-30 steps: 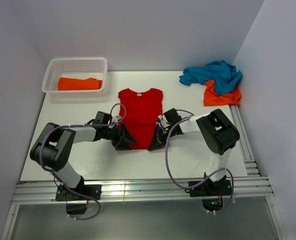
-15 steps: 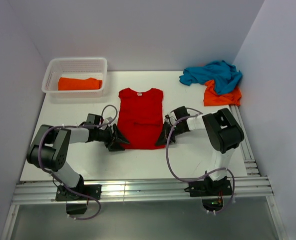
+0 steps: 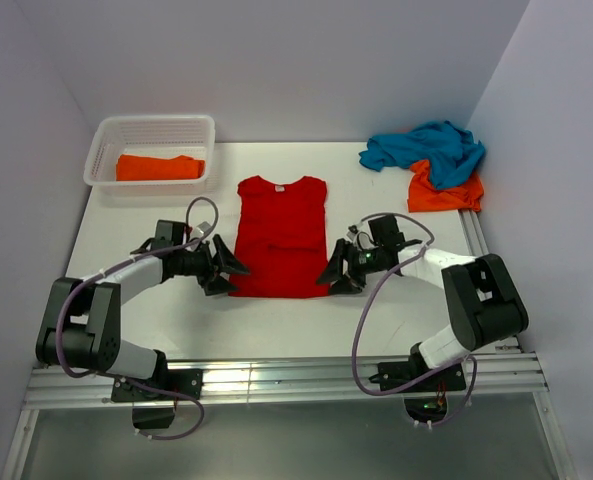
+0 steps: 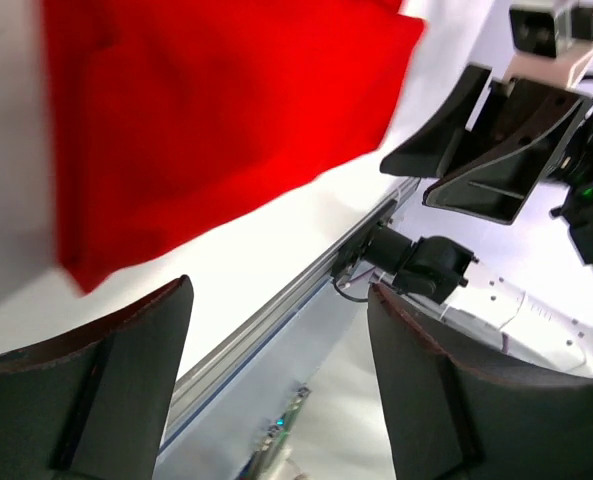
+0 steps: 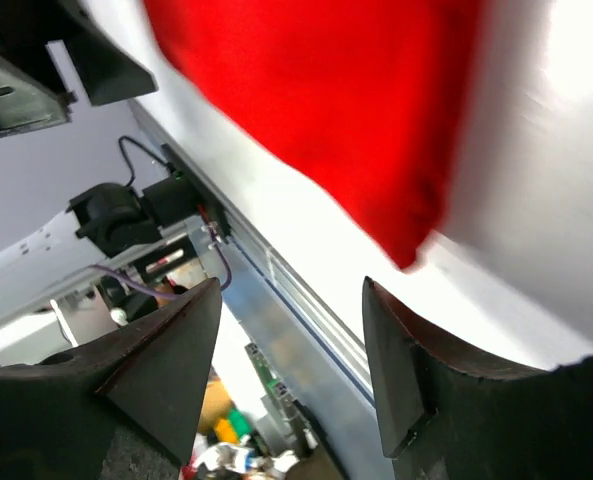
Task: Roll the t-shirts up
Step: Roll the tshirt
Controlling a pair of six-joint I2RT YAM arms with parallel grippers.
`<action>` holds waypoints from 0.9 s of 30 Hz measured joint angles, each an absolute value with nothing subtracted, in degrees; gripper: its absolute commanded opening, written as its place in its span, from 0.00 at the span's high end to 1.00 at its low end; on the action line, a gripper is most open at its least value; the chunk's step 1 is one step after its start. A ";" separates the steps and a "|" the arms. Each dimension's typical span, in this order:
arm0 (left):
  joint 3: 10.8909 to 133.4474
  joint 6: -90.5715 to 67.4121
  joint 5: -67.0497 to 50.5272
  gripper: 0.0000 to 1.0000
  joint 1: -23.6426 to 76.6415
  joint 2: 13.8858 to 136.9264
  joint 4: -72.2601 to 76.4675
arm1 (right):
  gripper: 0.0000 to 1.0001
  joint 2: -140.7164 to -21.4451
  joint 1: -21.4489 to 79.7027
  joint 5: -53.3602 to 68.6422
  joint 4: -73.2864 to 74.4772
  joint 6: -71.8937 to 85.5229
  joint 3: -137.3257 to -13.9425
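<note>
Left gripper and right gripper have withdrawn from one red t-shirt, open, empty. We count two orange t-shirts, one teal t-shirt.

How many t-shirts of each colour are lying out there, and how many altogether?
Red t-shirt: 1
Orange t-shirts: 2 (one in the white basket, one at the back right)
Teal blue t-shirt: 1
Total: 4

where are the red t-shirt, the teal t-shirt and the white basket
red t-shirt (image 3: 281, 235), top external view, middle of the chest
teal t-shirt (image 3: 431, 145), top external view, centre of the heap
white basket (image 3: 156, 132), top external view, far wall
</note>
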State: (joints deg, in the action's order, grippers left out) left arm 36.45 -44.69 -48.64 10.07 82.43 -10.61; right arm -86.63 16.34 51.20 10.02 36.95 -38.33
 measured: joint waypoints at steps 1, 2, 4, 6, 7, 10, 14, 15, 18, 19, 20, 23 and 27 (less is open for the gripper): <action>35.68 -44.64 -48.51 0.23 9.32 82.28 -10.90 | 0.33 -86.35 15.99 50.98 9.91 37.10 -37.34; 34.79 -44.64 -48.29 0.22 8.54 82.13 -11.27 | 0.29 -86.26 15.64 50.65 9.85 37.45 -36.12; 33.34 -44.62 -47.86 0.20 7.60 81.89 -12.03 | 0.20 -86.24 15.27 50.04 9.72 38.22 -34.28; 31.92 -44.60 -47.40 0.19 6.85 81.47 -12.38 | 0.11 -85.80 15.09 49.36 9.19 38.76 -32.49; 31.38 -44.62 -47.09 0.19 6.61 81.34 -12.45 | 0.11 -85.41 15.05 48.84 8.69 39.31 -31.59; 30.00 -44.69 -46.46 0.18 6.02 81.30 -12.21 | 0.17 -84.75 14.96 47.35 6.61 40.77 -30.02; 28.18 -45.78 -45.23 0.19 5.96 81.49 -10.17 | 0.28 -85.47 14.92 45.82 1.43 44.10 -28.97; 27.81 -46.19 -44.95 0.18 5.96 81.60 -9.61 | 0.28 -86.11 14.92 45.56 0.05 45.04 -28.73; 27.33 -47.86 -44.60 0.20 5.91 81.93 -8.19 | 0.33 -88.18 14.85 45.63 -3.57 48.84 -28.45; 27.33 -48.25 -44.42 0.21 5.91 82.02 -7.75 | 0.35 -88.58 14.85 45.36 -4.51 49.93 -28.42; 27.33 -48.97 -44.01 0.21 5.91 82.02 -7.33 | 0.37 -88.77 14.85 44.99 -5.28 50.76 -28.36; 26.98 -50.52 -42.94 0.26 5.91 82.04 -5.80 | 0.41 -88.86 14.85 43.53 -7.09 53.06 -27.68; 26.24 -52.75 -42.54 0.35 5.91 83.29 -3.29 | 0.54 -89.12 14.85 42.48 -8.91 55.42 -26.98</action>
